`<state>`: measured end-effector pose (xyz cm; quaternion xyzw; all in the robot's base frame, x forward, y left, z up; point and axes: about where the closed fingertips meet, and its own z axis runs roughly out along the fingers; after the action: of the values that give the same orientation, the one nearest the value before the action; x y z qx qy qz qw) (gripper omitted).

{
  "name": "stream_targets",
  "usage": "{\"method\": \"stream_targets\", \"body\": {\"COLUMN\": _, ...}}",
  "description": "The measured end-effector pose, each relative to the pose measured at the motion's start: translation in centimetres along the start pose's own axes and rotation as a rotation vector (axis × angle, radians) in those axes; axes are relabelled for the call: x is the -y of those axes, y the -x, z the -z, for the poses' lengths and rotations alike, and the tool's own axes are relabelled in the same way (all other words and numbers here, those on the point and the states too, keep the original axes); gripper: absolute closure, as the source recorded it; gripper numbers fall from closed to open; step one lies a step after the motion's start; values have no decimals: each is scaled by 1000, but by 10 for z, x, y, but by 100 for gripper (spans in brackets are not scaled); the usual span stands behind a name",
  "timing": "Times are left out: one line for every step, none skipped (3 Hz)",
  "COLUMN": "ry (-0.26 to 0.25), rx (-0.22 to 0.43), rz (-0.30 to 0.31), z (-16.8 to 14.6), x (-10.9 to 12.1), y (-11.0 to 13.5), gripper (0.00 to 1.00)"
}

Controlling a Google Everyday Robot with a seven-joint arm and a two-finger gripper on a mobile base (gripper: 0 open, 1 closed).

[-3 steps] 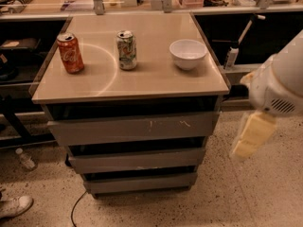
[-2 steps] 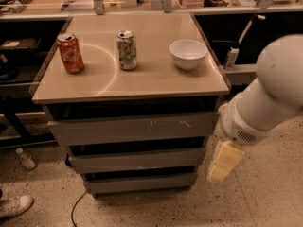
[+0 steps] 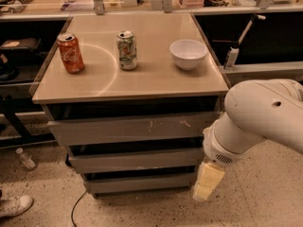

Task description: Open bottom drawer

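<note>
Cabinet and arm, seen from the front and above. The bottom drawer (image 3: 142, 183) is sitting at the foot of the grey cabinet, just above the speckled floor, with its plain front lying beneath the middle drawer (image 3: 137, 160) and showing no tray pulled out. The top drawer (image 3: 132, 129), bearing pale scratch marks, is lying above both. The white arm (image 3: 255, 122) is reaching in from the right and angling downward, and the pale yellow gripper (image 3: 202, 193) is hanging at the right end of the bottom drawer front, overlapping its corner in this view; whether it is touching the drawer cannot be told. How far the gripper is spread is not discernible, and nothing is seen in its hold. On the cabinet top (image 3: 142, 82) a red can (image 3: 70, 53) is standing upright at the left, a green and white can (image 3: 127, 50) is standing near the middle, and a white bowl (image 3: 188, 54) is resting at the right, all well apart. A plastic bottle (image 3: 26, 159) and a white shoe (image 3: 14, 206) are lying on the floor at the left.
</note>
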<state>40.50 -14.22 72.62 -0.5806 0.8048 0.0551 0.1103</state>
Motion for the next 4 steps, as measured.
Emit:
{"method": "stream_targets", "body": {"ry": 40, "rx": 17, "rz": 34, "z": -38, "x": -24, "y": 4, "gripper": 0}}
{"method": "stream_targets", "body": {"ry": 125, "rx": 29, "rz": 63, "z": -114, "x": -55, "y": 13, "gripper": 0}}
{"method": "stream_targets", "body": {"ry": 214, "rx": 48, "rz": 45, "z": -186, "x": -74, "y": 13, "gripper": 0}}
{"method": "stream_targets", "body": {"ry": 214, "rx": 48, "rz": 45, "z": -186, "x": -74, "y": 13, "gripper": 0}}
